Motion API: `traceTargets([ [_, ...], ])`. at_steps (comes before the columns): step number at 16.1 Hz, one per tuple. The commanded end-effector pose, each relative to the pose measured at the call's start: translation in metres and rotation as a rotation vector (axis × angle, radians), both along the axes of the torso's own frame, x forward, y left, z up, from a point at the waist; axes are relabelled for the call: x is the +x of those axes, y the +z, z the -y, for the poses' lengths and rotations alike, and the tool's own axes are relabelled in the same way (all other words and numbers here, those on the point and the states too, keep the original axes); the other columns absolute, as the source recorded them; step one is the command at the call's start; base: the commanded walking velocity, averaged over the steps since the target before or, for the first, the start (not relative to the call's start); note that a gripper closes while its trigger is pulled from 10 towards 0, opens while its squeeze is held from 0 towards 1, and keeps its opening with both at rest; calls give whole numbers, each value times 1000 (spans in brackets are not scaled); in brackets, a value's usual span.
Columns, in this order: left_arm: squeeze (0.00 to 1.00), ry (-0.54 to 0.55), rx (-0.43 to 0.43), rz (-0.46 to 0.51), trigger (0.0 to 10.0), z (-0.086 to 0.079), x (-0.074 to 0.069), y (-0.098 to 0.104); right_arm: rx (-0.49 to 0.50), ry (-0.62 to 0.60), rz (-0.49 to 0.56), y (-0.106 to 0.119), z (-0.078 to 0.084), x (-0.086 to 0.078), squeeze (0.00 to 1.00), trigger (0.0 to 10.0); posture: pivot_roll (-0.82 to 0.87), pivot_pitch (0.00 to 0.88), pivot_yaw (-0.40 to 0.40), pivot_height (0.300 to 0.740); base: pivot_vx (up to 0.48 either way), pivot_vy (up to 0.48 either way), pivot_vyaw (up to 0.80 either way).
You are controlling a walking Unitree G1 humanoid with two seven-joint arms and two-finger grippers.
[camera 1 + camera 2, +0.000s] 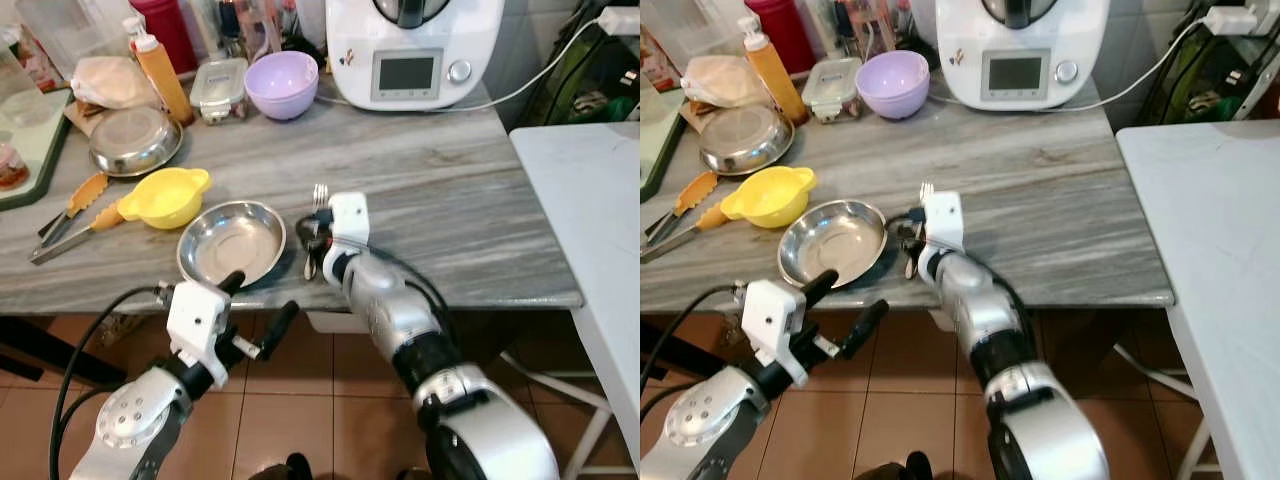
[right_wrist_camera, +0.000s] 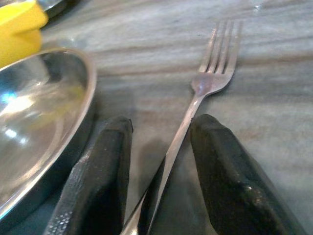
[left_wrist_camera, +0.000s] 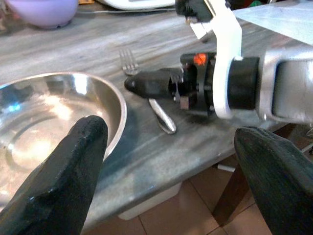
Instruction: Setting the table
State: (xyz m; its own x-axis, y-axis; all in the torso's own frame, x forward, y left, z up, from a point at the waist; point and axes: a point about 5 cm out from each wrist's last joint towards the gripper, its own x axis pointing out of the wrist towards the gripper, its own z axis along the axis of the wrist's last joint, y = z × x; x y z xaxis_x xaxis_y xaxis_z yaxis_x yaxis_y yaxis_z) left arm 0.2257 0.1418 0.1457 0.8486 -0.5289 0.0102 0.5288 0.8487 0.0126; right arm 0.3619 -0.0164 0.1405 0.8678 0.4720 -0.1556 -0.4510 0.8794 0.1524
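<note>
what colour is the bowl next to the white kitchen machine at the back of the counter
Pale purple bowl, clearest in the left eye view.

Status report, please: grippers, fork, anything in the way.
Right gripper open, fingers astride fork handle on counter. Left gripper open, off table edge. Steel plate close beside fork.

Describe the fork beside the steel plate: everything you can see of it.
The fork is plain silver metal with four tines and a slim handle. It lies flat on the grey marbled tabletop, just right of the round steel plate, apart from its rim, tines pointing away from the robot. The right gripper is down over it, one black finger on each side of the handle, with gaps showing.
</note>
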Motion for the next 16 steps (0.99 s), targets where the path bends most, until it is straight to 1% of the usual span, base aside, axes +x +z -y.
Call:
traceTargets([
  [1,0,8,6,-6,10000,-1,-1,2,6,63,-12,-9,-16,-15,1000,10000,-92,183,127,740,0,0,0],
  [3,0,13,5,-4,10000,-1,0,4,-4,70,16,-9,-8,-18,1000,10000,-97,178,127,740,0,0,0],
  [4,0,15,4,-5,10000,0,0,4,-25,67,51,-7,0,-22,1000,10000,-101,176,124,740,0,0,0],
  [5,0,15,4,-5,10000,0,0,4,-34,69,66,-6,3,-23,1000,10000,-101,176,124,740,0,0,0],
  [8,0,15,-1,-4,10000,1,2,5,-58,43,172,5,18,-29,1000,10000,-115,167,124,740,0,0,0],
  [10,0,21,-6,4,10000,1,3,6,-115,44,273,10,28,-35,1000,10000,-117,166,126,740,0,0,0],
  [11,0,34,-12,16,10000,0,5,7,-140,25,353,16,37,-39,1000,10000,-124,162,130,740,0,0,0],
  [12,0,45,-18,22,10000,0,6,9,-141,0,387,21,44,-41,1000,10000,-124,162,130,740,0,0,0],
  [13,0,51,-22,26,10000,1,7,10,-139,-21,402,24,49,-43,1000,10000,-124,162,130,740,0,0,0],
  [14,0,54,-23,28,10000,2,6,10,-163,-62,433,29,61,-46,1000,10000,-131,166,129,740,0,0,0],
  [16,0,71,-21,30,10000,1,5,8,-202,-89,453,32,75,-52,1000,10000,-138,171,134,740,0,0,0],
])
